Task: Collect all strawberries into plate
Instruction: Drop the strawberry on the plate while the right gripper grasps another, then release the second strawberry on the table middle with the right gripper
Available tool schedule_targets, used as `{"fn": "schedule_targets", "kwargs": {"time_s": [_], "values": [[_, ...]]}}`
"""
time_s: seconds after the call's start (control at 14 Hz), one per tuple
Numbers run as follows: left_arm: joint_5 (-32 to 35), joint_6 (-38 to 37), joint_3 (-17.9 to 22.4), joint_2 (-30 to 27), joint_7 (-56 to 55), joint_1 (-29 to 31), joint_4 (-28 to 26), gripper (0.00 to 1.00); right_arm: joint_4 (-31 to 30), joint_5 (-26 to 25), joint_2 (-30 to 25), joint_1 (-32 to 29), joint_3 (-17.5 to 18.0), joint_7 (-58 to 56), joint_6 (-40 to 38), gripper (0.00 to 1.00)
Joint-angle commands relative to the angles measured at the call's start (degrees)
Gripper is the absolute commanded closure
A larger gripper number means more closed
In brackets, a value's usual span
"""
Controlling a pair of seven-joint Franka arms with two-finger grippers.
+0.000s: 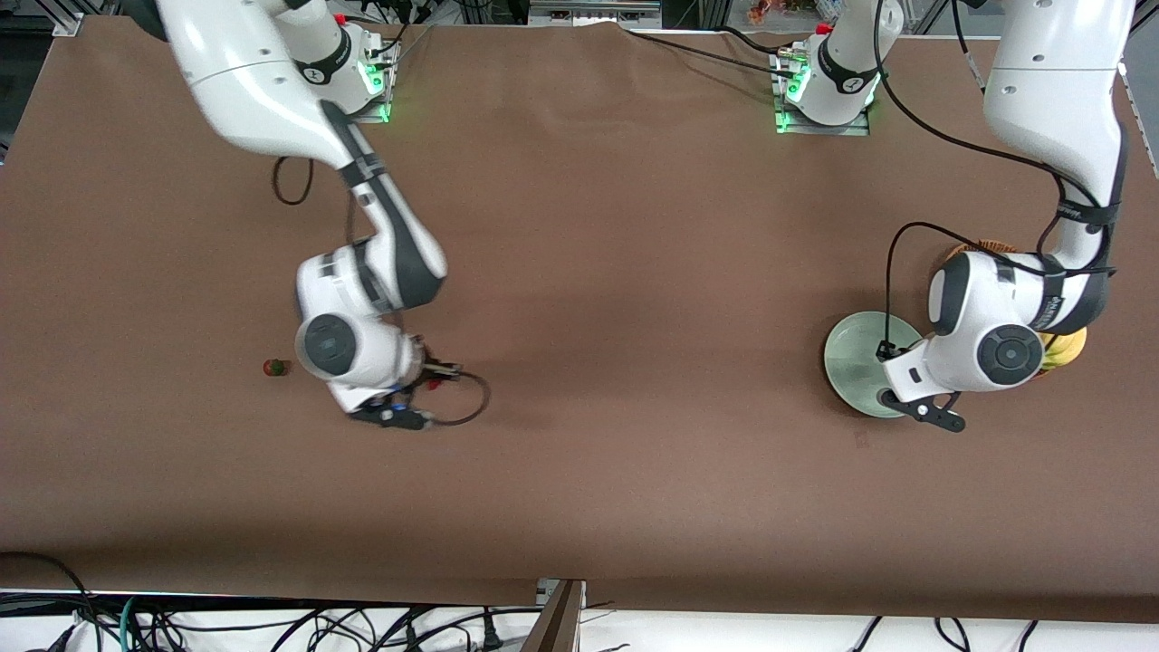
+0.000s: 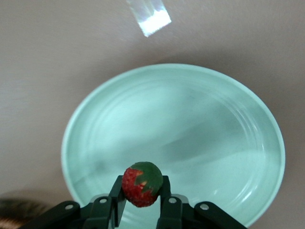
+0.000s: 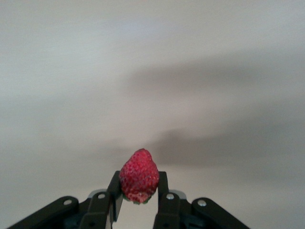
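My left gripper [image 2: 141, 191] is shut on a strawberry [image 2: 142, 184] with a green cap and holds it over the pale mint-green plate [image 2: 214, 124]. The plate [image 1: 851, 358] lies toward the left arm's end of the table, partly under the left hand. My right gripper [image 3: 139, 190] is shut on a second strawberry [image 3: 138, 176] above the bare brown table; in the front view it [image 1: 436, 375] shows as a small red spot beside the right hand. A third strawberry [image 1: 274, 368] lies on the table toward the right arm's end, beside the right hand.
A brown wicker basket [image 1: 996, 246] with a yellow banana [image 1: 1065, 349] stands beside the plate, mostly hidden under the left arm. A black cable loop [image 1: 466, 403] hangs from the right wrist. Wide brown tabletop lies between the two arms.
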Motion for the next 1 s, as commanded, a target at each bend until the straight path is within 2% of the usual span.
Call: {"fn": "schedule_targets", "kwargs": {"time_s": [0.0, 0.07, 0.14, 0.36, 0.5, 0.64, 0.79, 0.86, 0.93], "values": [[1.2, 1.1, -0.6, -1.3, 0.9, 0.6, -1.5, 0.86, 1.6, 3.9, 2.0, 5.6, 0.4, 11.2, 7.8, 0.95], [1.2, 1.0, -0.6, -1.3, 0.9, 0.6, -1.5, 0.68, 1.7, 5.6, 2.7, 7.7, 0.5, 14.4, 11.4, 0.95], [1.2, 0.9, -0.6, -1.2, 0.8, 0.5, -1.5, 0.02, 1.7, 6.8, 3.5, 9.7, 1.0, 16.7, 14.8, 0.95], [1.2, 0.3, -0.7, -1.4, 1.1, 0.5, -1.4, 0.00, 6.2, 7.7, 8.4, 15.5, 1.2, 24.0, 24.0, 0.95], [1.2, -0.9, -1.0, -1.8, 1.2, 0.5, -1.0, 0.00, 9.9, 7.6, 11.9, 18.3, 1.2, 28.8, 27.1, 0.95], [1.2, -3.7, -1.1, -4.0, 1.3, 0.5, -0.8, 0.00, 12.1, 7.7, 14.0, 20.1, 1.2, 29.8, 29.5, 0.95], [0.9, -9.6, -2.2, -8.1, 1.3, 0.3, -0.5, 0.00, 12.3, 7.7, 15.2, 21.4, 1.2, 29.9, 31.4, 0.94], [0.3, -11.4, -4.0, -10.1, 1.2, 0.5, -0.5, 0.00, 12.3, 7.6, 15.5, 21.6, 1.2, 29.6, 32.1, 0.89], [-0.8, -12.4, -4.8, -11.8, 1.2, 0.4, -0.5, 0.00, 12.3, 7.6, 15.5, 21.7, 1.2, 29.6, 32.2, 0.56]]}}
